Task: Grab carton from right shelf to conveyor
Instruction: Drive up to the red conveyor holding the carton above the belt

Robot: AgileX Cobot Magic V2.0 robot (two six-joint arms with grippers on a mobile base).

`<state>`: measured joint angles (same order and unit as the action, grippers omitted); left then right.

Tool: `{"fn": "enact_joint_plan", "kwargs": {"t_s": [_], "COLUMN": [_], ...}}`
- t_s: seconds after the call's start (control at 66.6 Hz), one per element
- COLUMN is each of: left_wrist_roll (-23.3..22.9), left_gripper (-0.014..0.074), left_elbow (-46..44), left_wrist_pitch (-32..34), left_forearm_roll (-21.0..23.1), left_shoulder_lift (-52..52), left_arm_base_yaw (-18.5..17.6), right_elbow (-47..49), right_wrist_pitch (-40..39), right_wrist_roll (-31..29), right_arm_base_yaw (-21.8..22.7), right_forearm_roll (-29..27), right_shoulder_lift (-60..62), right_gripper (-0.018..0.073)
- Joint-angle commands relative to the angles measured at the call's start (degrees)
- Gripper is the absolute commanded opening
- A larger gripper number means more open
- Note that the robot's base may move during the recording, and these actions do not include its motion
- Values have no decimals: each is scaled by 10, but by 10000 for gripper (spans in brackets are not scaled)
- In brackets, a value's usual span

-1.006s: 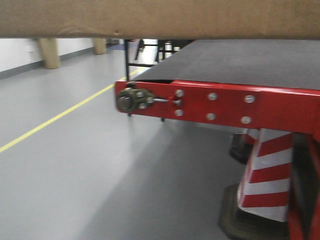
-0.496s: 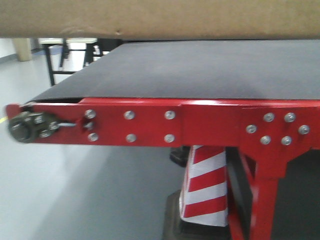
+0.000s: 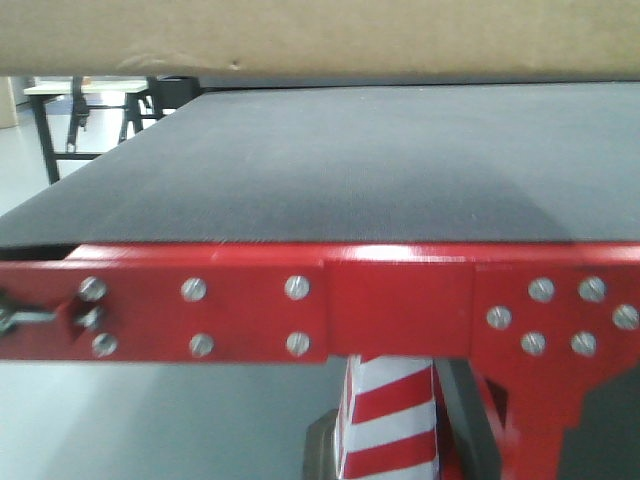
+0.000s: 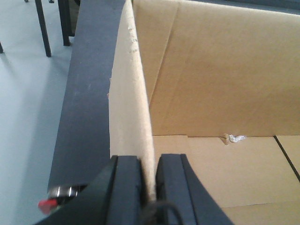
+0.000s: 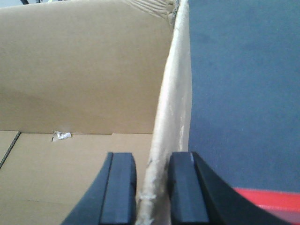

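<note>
The carton (image 3: 320,35) is a brown band across the top of the front view, hanging over the conveyor (image 3: 330,170), whose dark belt rests on a red bolted frame (image 3: 400,310). My left gripper (image 4: 149,187) is shut on the carton's left wall (image 4: 131,93), one black finger on each side. The belt (image 4: 86,93) lies just outside that wall. My right gripper (image 5: 152,187) is shut on the crumpled right wall (image 5: 173,93), with the belt (image 5: 243,84) beyond it. The carton's inside looks empty. The right shelf is out of view.
A red-and-white striped cone (image 3: 385,420) stands on the floor under the conveyor frame. Black table legs (image 3: 60,120) stand at the far left over grey floor. More such legs (image 4: 44,28) show in the left wrist view.
The conveyor has come nearer and slid left in the front view. Its end roller is now almost off the left edge. The carton keeps its place at the top.
</note>
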<state>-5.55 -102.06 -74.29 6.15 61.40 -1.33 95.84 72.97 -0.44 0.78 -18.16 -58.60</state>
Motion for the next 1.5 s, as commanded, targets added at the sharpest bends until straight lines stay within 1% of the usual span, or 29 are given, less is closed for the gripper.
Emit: {"fn": "enact_joint_plan", "kwargs": {"t_s": [0.0,1.487], "left_wrist_roll": [5,5], "left_gripper": [-16,-16], "left_elbow": [-10,-10], "left_wrist_pitch": [43,43], "left_forearm_roll": [22,22], "left_shoulder_lift": [-10,-10], "left_arm_base_yaw": [0,0], "right_elbow": [7,7], "right_wrist_pitch": [-45,-45], "right_wrist_roll": [4,4], "right_arm_base_yaw": [1,1], "right_forearm_roll": [12,12], "right_shoulder_lift": [4,4], "right_gripper": [-71,-71]}}
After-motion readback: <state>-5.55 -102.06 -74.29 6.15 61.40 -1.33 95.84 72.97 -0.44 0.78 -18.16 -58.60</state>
